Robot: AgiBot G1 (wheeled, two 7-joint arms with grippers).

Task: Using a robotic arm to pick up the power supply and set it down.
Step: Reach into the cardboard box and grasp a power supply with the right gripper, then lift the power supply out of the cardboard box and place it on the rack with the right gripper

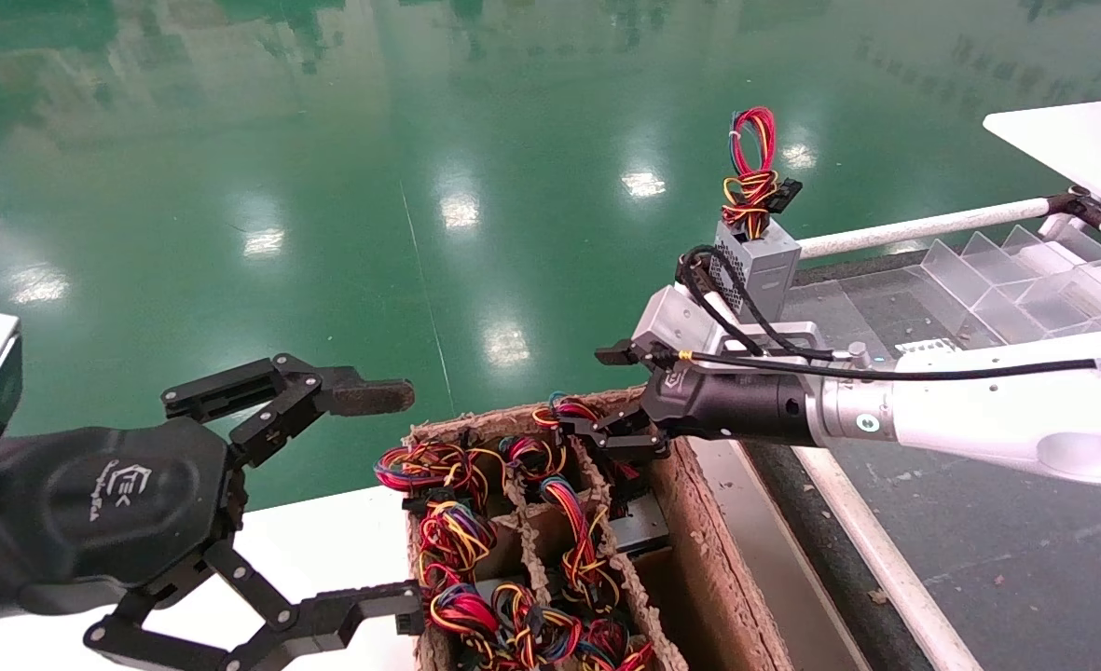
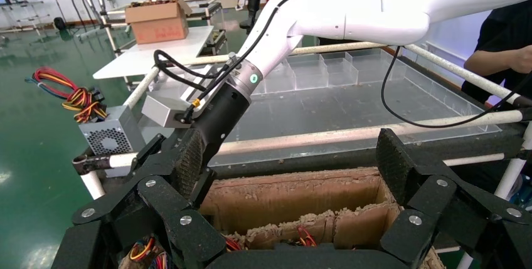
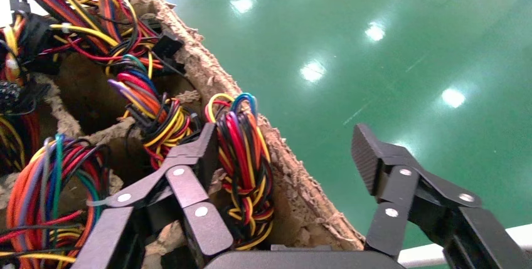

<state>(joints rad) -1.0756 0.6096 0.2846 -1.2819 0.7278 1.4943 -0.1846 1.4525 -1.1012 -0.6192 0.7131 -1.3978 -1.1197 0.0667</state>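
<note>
- Right black linked-finger gripper (image 1: 606,431): fingers spread, straddling the far wall of the brown cardboard divider box (image 1: 699,522).
- Power supply's tied red, yellow and black wire bundle (image 3: 244,175) (box body hidden): between those fingers, beside one finger.
- Left black gripper (image 1: 392,494): fingers wide apart, beside the box.

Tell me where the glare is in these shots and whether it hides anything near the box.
Head view: ceiling lights glare as white patches on the green floor, none on the cardboard box. Right wrist view: same floor spots, and washed-out white behind the wire bundles. Left wrist view: evenly lit; the right gripper's fingers are hidden behind the left gripper.
</note>
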